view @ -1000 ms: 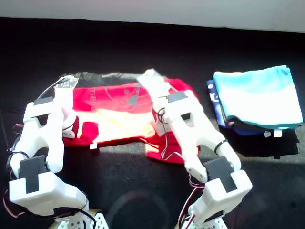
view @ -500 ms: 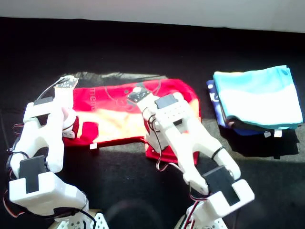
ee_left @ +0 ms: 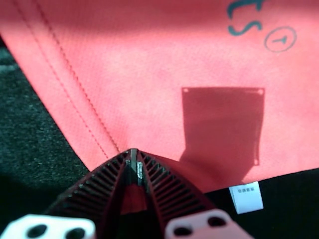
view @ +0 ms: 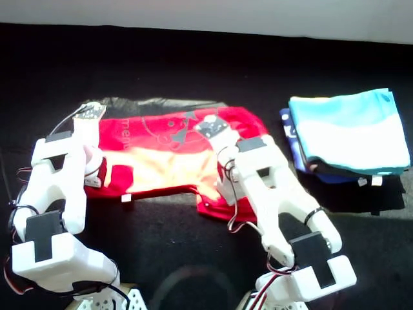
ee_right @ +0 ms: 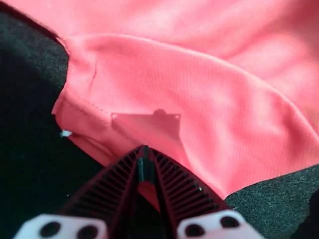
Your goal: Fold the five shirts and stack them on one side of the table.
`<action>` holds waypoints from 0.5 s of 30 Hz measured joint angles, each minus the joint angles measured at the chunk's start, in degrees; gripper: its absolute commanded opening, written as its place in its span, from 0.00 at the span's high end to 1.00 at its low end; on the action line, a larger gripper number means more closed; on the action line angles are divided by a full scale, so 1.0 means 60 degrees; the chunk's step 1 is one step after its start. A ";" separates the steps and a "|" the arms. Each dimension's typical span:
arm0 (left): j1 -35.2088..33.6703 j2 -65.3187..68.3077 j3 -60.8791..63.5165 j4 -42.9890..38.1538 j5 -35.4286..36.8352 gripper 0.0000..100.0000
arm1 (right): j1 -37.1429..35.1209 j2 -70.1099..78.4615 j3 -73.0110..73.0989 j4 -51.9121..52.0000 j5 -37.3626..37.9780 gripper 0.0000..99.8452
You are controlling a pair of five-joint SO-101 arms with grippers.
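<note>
Left gripper (ee_left: 135, 162) pinching the red shirt (view: 161, 148), right gripper (ee_right: 144, 155) shut and empty just over the same shirt, folded stack (view: 348, 132) lying well apart.

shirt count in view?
4 visible: red shirt spread at centre; light blue shirt, dark blue shirt and black shirt stacked at the right of the table. A fifth may be hidden in the stack.

The table (view: 193, 64) has a black surface. A red shirt (view: 155, 139) lies spread at centre-left of the frame. A stack of folded shirts (view: 352, 139) rests at the right, apart from it.
</note>
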 measured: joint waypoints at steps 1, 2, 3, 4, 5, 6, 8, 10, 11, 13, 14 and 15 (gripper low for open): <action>0.0000 0.0000 0.0000 0.0000 0.0000 0.99 | -0.0147 0.0000 0.0073 0.0220 0.0000 0.99; 0.0000 0.0000 0.0000 0.0000 0.0000 0.99 | -0.0366 0.0000 0.0161 0.0381 0.0029 0.99; 0.0000 0.0000 0.0000 0.0000 0.0000 0.99 | -0.0630 0.0000 0.0234 0.0469 0.0029 0.99; 0.0000 0.0000 0.0000 0.0000 0.0000 0.99 | -0.0879 0.0000 0.0308 0.0527 0.0029 0.99; 0.0000 0.0000 0.0000 0.0000 0.0000 0.99 | -0.1128 0.0000 0.0396 0.0557 0.0029 0.99; 0.0000 0.0000 0.0000 0.0000 0.0000 0.99 | -0.1275 0.0000 0.0425 0.0571 0.0029 0.99; 0.0000 0.0000 0.0000 0.0000 0.0000 0.99 | -0.1392 -0.0029 0.0425 0.0586 0.0029 0.99; 0.0000 0.0000 0.0000 0.0000 0.0000 0.99 | -0.1407 -0.0044 0.0425 0.0659 0.0029 0.99; 0.0000 0.0000 0.0000 0.0000 0.0000 0.99 | -0.1421 -0.0059 0.0410 0.0762 0.0029 0.99; 0.0000 0.0000 0.0000 0.0000 0.0000 0.99 | -0.1480 -0.0234 0.0366 0.1099 0.0029 0.99; 0.0000 0.0000 0.0000 0.0000 0.0000 0.99 | -0.1495 -0.0366 0.0278 0.1319 0.0029 0.97; 0.0000 0.0000 0.0000 0.0000 0.0000 0.99 | -0.1495 -0.0527 0.0176 0.1509 0.0029 0.94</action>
